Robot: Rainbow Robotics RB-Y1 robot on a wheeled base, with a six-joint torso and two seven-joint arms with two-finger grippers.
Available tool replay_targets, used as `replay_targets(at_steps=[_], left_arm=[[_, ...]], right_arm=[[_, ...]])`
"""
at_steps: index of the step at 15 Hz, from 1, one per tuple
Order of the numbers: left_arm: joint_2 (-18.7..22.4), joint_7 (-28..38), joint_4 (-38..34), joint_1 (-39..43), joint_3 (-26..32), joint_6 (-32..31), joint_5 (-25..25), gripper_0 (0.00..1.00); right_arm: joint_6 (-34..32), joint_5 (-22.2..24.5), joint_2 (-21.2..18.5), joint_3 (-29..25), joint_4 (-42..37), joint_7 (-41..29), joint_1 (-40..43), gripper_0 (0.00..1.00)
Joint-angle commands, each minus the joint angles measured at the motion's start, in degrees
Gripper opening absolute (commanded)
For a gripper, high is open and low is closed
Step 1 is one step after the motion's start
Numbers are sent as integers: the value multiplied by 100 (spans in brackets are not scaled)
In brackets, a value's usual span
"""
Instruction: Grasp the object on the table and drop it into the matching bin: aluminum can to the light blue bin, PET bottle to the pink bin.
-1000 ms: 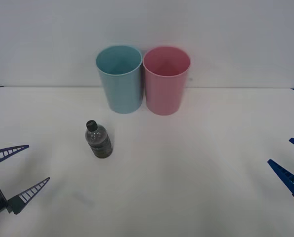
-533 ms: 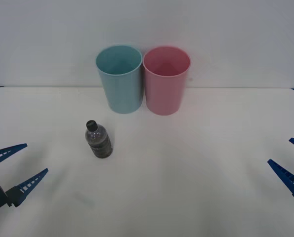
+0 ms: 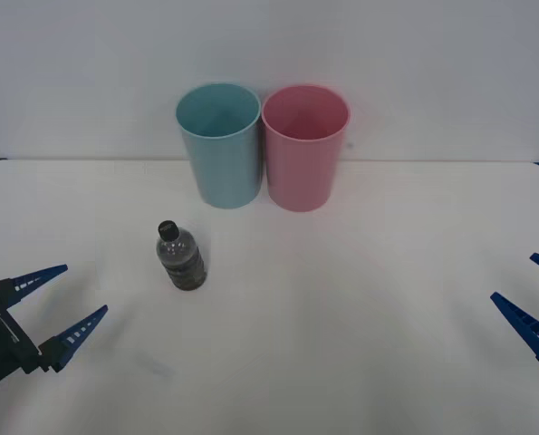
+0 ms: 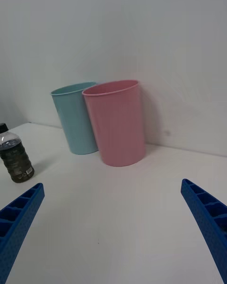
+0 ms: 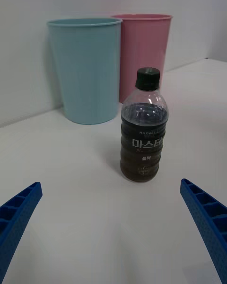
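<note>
The small clear plastic bottle with dark liquid and a black screw cap (image 3: pixel 179 257) stands upright on the wide white flat bench (image 3: pixel 360 299), on the robot's left side and a little in front of the two bins. It touches nothing. Behind it, near the back edge of the bench, the tall round light blue plastic bin (image 3: pixel 219 145) and the tall round pink plastic bin (image 3: pixel 304 147) stand side by side, very close or just touching; the blue one is nearer to the bottle.

I judge the bottle to be fairly light but not empty, because the liquid fills most of it. The wall is ribbed and looks stiff enough for a firm squeeze, though smooth plastic can slip. The best place to hold seems the ribbed middle of the body, below the shoulder, not the narrow cap. It is tall for its base, so a push from one finger could tip it.

The left hand (image 3: pixel 62 303) is low, near the left front part of the bench, wide open and holding nothing; in its wrist view the bottle (image 5: pixel 144 131) stands between the two blue fingers (image 5: pixel 16 217), but well ahead of them. The right hand (image 3: pixel 536 297) waits at the right edge of the bench, also wide open and empty, well apart from the bottle.
</note>
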Motion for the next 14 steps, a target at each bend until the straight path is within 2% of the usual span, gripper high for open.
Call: replay_targets(at_steps=[1,6,12,14], left_arm=[[-264,26,7,-185,-159,129,-343,100],[-747,53,69,-616,-317,410,-993,100],[-756,-26,798,-1205,-572,551,-1002,100],[-765,18,842,-1275,-651,639,-1002,100]], right_arm=[[0,0,0,0,0,0,0,100],[0,0,0,0,0,0,0,100],[0,0,0,0,0,0,0,100],[0,0,0,0,0,0,0,100]])
